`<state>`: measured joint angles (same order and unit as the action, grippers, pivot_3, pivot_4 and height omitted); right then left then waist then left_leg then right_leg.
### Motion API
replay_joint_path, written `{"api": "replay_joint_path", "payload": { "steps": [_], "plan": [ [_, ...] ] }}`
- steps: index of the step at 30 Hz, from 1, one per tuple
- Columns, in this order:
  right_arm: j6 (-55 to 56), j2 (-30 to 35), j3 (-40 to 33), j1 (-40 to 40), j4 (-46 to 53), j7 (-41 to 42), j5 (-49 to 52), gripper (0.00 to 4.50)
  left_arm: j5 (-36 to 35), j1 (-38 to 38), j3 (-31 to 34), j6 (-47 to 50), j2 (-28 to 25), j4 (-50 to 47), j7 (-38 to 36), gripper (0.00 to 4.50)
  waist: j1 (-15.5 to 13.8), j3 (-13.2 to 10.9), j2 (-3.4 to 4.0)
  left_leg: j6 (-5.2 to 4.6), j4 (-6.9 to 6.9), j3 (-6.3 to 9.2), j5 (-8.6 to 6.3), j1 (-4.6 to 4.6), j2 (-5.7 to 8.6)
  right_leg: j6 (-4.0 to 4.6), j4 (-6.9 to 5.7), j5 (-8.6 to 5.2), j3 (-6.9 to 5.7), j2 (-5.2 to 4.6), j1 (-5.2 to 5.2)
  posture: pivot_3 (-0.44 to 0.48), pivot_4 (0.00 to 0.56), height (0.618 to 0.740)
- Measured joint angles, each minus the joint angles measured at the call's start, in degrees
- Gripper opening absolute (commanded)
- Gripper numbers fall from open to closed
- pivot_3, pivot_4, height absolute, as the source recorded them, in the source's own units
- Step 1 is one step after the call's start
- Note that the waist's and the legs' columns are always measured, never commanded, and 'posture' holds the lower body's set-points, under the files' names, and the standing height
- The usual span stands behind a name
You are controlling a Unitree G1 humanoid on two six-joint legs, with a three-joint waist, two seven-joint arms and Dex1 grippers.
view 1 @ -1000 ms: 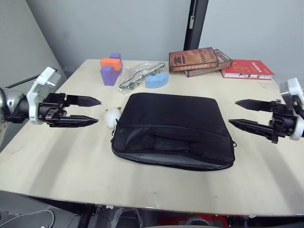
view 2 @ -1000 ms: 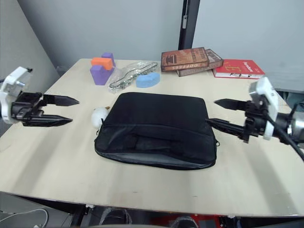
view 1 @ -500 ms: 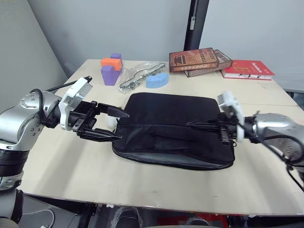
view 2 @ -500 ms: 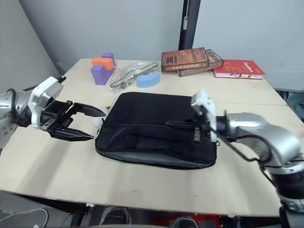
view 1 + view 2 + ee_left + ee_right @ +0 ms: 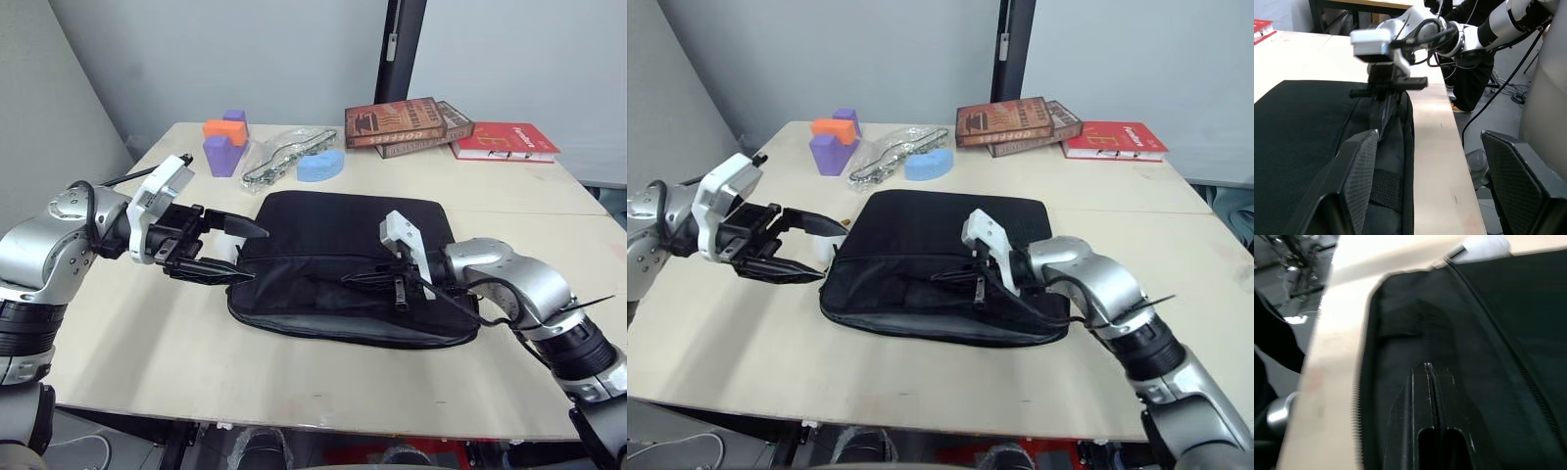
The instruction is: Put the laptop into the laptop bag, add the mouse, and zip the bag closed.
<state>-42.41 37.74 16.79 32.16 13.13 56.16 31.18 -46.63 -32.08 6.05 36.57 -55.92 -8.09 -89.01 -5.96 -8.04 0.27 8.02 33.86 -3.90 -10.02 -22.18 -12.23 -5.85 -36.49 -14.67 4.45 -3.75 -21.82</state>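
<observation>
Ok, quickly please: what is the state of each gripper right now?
Left gripper: open, holding nothing, at the laptop bag's left end.
Right gripper: shut, over the bag.

Left gripper point(image 5: 233, 253) spread; right gripper point(image 5: 355, 279) pinched together.

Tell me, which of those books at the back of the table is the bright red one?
The thin red book, lying flat by itself at the robot's far right end of the row. The two brown books beside it are stacked one on the other.
</observation>
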Motion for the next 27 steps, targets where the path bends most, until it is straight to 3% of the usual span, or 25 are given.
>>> {"api": "replay_joint_path", "payload": {
  "steps": [15, 20, 27],
  "plan": [
    [7.4, -2.6, 4.1, 2.8, -8.8, 4.7, -11.0, 0.04, -0.4, 1.1, 0.2, 1.4, 0.1, -0.7, 2.1, 3.52, 0.4, 0.1, -0.06, 0.17, 0.11, -0.01, 0.05, 0.14, -0.03, 0.07, -0.36, -0.04, 0.0, 0.0, -0.01, 0.0, 0.15, 0.74],
    [8.6, -3.6, 4.8, 2.8, -10.1, 4.7, -13.0, 0.04, -0.1, 2.9, 2.1, 1.6, 0.0, -0.5, 3.9, 3.52, 0.6, 0.3, -0.18, 0.57, 0.11, -0.01, -0.06, 0.19, -0.03, 0.61, -0.57, -0.34, 0.02, 0.0, -0.01, 0.0, 0.15, 0.74],
    [8.8, -4.5, 4.8, 2.5, -11.0, 5.0, -14.5, 0.04, 6.3, 4.5, 4.8, 0.8, 1.4, 11.8, 15.1, 3.52, 0.6, 1.0, -0.19, 0.62, 0.12, -0.01, 0.03, 0.25, -0.05, 0.66, -0.61, -0.27, 0.01, -0.01, 0.04, 0.0, 0.15, 0.74]
  ]
}}
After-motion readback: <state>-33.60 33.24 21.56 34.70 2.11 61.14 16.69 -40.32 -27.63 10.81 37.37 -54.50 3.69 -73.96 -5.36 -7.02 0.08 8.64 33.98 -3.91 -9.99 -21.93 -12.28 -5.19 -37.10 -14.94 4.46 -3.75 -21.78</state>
